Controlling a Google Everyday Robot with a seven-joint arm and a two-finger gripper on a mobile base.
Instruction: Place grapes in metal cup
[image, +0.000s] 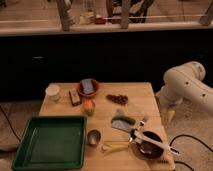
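While grapes (119, 99) lie well left of your gripper (168, 116), which hangs off the table (142, 94) edge, grip state not discernible, list metal cup (93, 137): farther left, nearer front. Descend squarely over the cluster; pinch gently.

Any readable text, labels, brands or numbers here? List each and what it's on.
None readable.
Blue item in the red bowl: any print cannot be read.
Grapes, metal cup, green tray: no markings seen.
End effector, off the right edge of the table: no label seen.
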